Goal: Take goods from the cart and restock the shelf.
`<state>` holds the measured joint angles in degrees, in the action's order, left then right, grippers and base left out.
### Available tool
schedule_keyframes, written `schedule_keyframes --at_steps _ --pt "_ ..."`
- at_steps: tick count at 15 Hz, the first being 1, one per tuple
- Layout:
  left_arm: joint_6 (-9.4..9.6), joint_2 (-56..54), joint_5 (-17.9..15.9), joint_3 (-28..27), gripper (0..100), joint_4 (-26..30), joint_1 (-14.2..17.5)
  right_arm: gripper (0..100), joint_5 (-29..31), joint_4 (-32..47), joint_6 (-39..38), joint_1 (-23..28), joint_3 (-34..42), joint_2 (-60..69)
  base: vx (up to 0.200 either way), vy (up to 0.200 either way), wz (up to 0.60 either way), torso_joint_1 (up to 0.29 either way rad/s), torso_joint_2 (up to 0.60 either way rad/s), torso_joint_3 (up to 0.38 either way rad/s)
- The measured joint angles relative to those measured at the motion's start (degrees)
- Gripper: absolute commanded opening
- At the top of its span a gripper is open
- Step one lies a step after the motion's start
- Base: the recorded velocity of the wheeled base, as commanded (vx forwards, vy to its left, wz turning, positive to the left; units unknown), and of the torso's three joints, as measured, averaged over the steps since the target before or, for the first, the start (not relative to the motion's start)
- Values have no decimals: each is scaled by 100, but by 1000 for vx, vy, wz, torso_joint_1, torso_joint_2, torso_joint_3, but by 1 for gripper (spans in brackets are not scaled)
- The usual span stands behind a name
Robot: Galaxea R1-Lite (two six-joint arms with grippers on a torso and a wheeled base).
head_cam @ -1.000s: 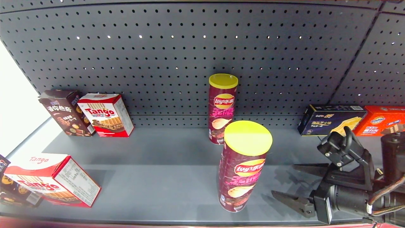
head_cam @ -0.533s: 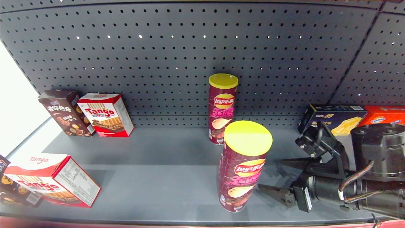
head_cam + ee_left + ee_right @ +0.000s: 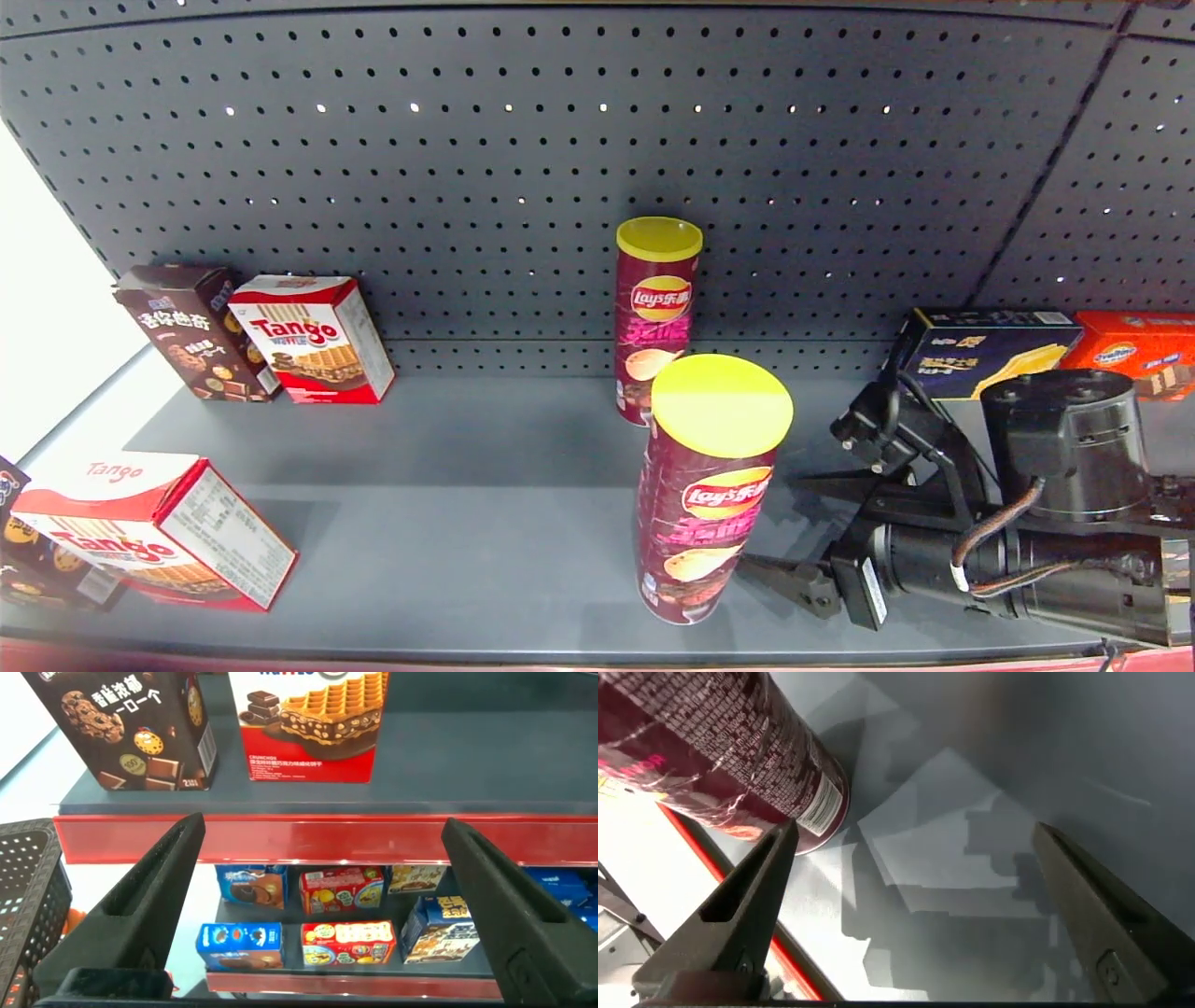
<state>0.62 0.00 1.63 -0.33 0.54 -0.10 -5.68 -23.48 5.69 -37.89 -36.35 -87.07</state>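
Right claw [image 3: 770, 523]: I find it wide open and holding nothing. It sits low over the shelf [image 3: 448, 504], just to the right of the front chip can [image 3: 709, 495]. In the right wrist view, the claw [image 3: 915, 831] has its two fingers spread well apart, with bare shelf between them. The can [image 3: 719, 756] lies outside the gap, close against one finger [image 3: 747, 905] near its base. I cannot tell whether they actually touch.

Front chip can: standing on its base near the shelf's front edge, yellow lid on. A second chip can [image 3: 655, 317] stands upright behind it, by the pegboard [image 3: 467, 168].

Left claw [image 3: 322, 831]: also fully open and empty, facing the red front strip [image 3: 308, 840] of a shelf. A cookie box [image 3: 131, 728] and a wafer box [image 3: 313, 723] stand side by side above that strip.

Other stock noted in the head view: a blue box [image 3: 990, 350] and an orange box [image 3: 1139, 350] at the back right.
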Motion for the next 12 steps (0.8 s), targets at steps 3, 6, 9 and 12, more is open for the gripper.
schedule_keyframes --at_steps 3,6,9,12 --pt "-2 0 0 -5 100 0 0 100 -1 -5 0 -20 -59 -61 0 0 0 0 0 0" --pt "0 0 -7 -9 100 1 -4 100 0 -2 -1 11 -63 -54 0 0 0 0 0 0" --pt "0 0 -9 -11 100 4 -11 100 0 -2 0 -26 -79 -63 0 0 0 0 0 0" --pt "0 0 -9 -11 100 6 -9 100 0 2 0 -177 -102 -85 0 0 0 0 0 0"
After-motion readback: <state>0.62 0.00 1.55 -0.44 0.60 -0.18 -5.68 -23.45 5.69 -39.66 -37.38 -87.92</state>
